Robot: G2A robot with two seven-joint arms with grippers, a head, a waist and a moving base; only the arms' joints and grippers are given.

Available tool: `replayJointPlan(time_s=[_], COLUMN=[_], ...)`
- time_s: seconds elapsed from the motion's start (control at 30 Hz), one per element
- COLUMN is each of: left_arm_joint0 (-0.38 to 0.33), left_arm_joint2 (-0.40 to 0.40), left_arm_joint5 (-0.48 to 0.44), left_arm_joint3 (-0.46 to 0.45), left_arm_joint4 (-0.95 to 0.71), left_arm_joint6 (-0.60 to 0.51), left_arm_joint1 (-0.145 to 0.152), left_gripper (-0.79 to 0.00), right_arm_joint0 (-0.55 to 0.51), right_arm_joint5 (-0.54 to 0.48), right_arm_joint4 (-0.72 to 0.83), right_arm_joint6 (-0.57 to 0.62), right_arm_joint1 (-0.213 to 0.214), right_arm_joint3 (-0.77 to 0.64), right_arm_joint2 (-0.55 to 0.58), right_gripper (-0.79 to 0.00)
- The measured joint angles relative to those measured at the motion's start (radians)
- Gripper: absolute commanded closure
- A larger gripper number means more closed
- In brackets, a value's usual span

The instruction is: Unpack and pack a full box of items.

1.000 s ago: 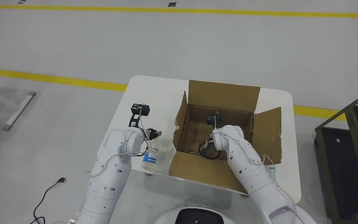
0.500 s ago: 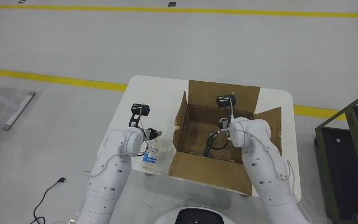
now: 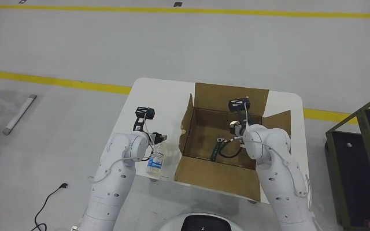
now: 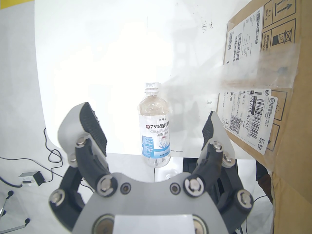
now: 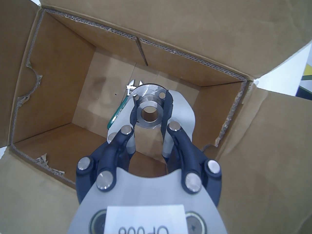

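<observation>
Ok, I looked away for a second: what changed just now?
The right gripper rose from the box floor toward its far wall, carrying a metal ring. The wrench in the box, the bottle and the open left gripper stayed put.

- In the box [image 5: 61,79] you see only the jaw tips and a stretch of green handle of a tool [image 5: 120,110]. The metal flange [image 5: 148,113] and the right gripper [image 5: 151,104] cover the rest.
- From above, a dark cable loop [image 3: 228,155] hangs from the right gripper, above the box floor.
- The bottle [image 3: 154,164] at the near edge of the tabletop [image 3: 150,92] lies partly under the left arm.
- In the left wrist view a hazy smear blurs the box labels, and the picture's edge cuts the box off.
</observation>
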Motion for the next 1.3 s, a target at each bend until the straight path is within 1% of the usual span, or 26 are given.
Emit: replayJointPlan(time_s=[0.07, 0.17, 0.37, 0.6, 0.77, 1.0, 1.17, 1.3], left_arm_joint0=[0.000, 0.000, 0.000, 0.000, 0.000, 0.000, 0.000, 0.000], left_arm_joint2=[0.000, 0.000, 0.000, 0.000, 0.000, 0.000, 0.000, 0.000], left_arm_joint5=[0.000, 0.000, 0.000, 0.000, 0.000, 0.000, 0.000, 0.000], left_arm_joint3=[0.000, 0.000, 0.000, 0.000, 0.000, 0.000, 0.000, 0.000], left_arm_joint4=[0.000, 0.000, 0.000, 0.000, 0.000, 0.000, 0.000, 0.000], left_arm_joint6=[0.000, 0.000, 0.000, 0.000, 0.000, 0.000, 0.000, 0.000], left_arm_joint1=[0.000, 0.000, 0.000, 0.000, 0.000, 0.000, 0.000, 0.000], left_gripper=[-0.785, -0.785, -0.785, -0.785, -0.785, -0.785, -0.785, -0.785], right_arm_joint0=[-0.002, -0.010, -0.049, -0.115, -0.160, -0.211, -0.251, -0.290], right_arm_joint5=[0.001, 0.001, -0.013, -0.014, -0.006, 0.017, 0.017, 0.009], right_arm_joint4=[0.008, 0.038, 0.067, 0.068, 0.042, 0.004, -0.035, -0.081], right_arm_joint6=[-0.015, -0.022, 0.009, 0.063, 0.091, 0.151, 0.195, 0.205], right_arm_joint1=[0.003, 0.009, 0.027, 0.044, 0.053, 0.063, 0.068, 0.071], right_arm_joint3=[-0.042, -0.144, -0.329, -0.427, -0.446, -0.403, -0.348, -0.284], right_arm_joint2=[0.024, 0.088, 0.257, 0.416, 0.493, 0.576, 0.590, 0.574], right_gripper=[0.000, 0.000, 0.000, 0.000, 0.000, 0.000, 0.000, 0.000])
